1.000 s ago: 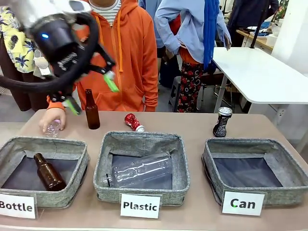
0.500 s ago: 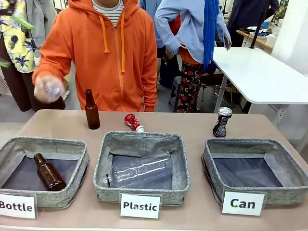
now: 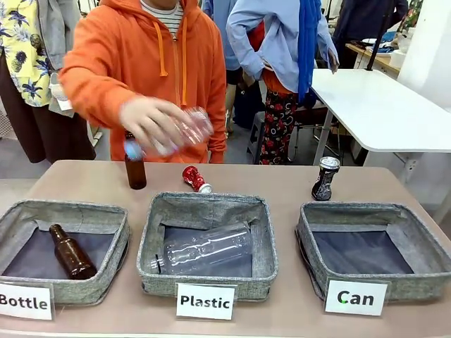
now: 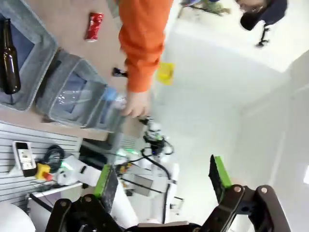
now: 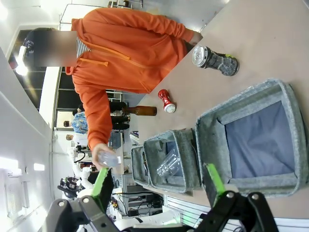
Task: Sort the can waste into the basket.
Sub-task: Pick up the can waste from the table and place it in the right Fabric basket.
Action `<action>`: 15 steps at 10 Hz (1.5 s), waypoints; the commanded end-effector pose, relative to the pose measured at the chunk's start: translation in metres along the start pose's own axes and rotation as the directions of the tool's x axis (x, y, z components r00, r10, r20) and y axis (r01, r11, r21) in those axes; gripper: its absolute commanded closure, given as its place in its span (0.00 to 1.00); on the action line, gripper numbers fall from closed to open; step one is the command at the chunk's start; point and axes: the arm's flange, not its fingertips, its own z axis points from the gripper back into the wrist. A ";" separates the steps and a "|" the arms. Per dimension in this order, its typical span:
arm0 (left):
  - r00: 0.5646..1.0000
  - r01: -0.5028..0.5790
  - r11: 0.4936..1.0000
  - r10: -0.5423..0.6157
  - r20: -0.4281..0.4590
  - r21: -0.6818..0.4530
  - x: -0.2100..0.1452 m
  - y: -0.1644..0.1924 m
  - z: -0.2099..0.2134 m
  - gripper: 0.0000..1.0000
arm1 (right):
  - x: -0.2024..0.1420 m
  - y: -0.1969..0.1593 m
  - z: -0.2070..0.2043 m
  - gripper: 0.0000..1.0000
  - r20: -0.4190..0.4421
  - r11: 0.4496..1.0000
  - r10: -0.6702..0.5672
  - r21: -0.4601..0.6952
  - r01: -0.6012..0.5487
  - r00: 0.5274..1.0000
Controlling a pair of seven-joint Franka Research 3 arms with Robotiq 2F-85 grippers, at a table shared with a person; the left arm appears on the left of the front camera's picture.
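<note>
1. Progress on the cans looks like zero to me. The Can basket (image 3: pixel 366 211) holds nothing; its dark floor is bare. Both cans sit out on the table (image 3: pixel 282 179).
2. The red can (image 3: pixel 196 179) lies on its side, well ahead of the left gripper (image 4: pixel 163 181) and past the Plastic basket (image 3: pixel 208 201) from where that gripper hangs.
3. The black-blue can (image 5: pixel 215 59) stands upright on the far side of the Can basket from the right gripper (image 5: pixel 157 182). That basket is the closest thing ahead of it.
4. Both grippers are spread wide with nothing between the green pads, and both are held up off the table.
5. A person's hand (image 3: pixel 151 123) carries a clear plastic bottle (image 3: pixel 189 127) over the table, blurry and well apart from either gripper.
6. Head count:
   - 2 cans
   - 3 baskets, counting the Bottle basket (image 3: pixel 63 208)
   - 2 brown bottles: the standing brown bottle (image 3: pixel 134 172) and the brown bottle in the basket (image 3: pixel 70 252)
   - 2 clear bottles: the one in the hand and the clear bottle lying in the Plastic basket (image 3: pixel 208 250)
7. Left to do, I reckon: both cans need grabbing and dropping in. The black-blue one looks like the easy first pick for the right gripper.
</note>
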 end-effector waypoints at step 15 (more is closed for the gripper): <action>0.996 -0.055 0.992 0.062 -0.068 0.111 0.042 -0.016 -0.033 0.00 | 0.001 -0.001 -0.002 0.00 0.012 0.999 0.023 0.031 -0.024 1.000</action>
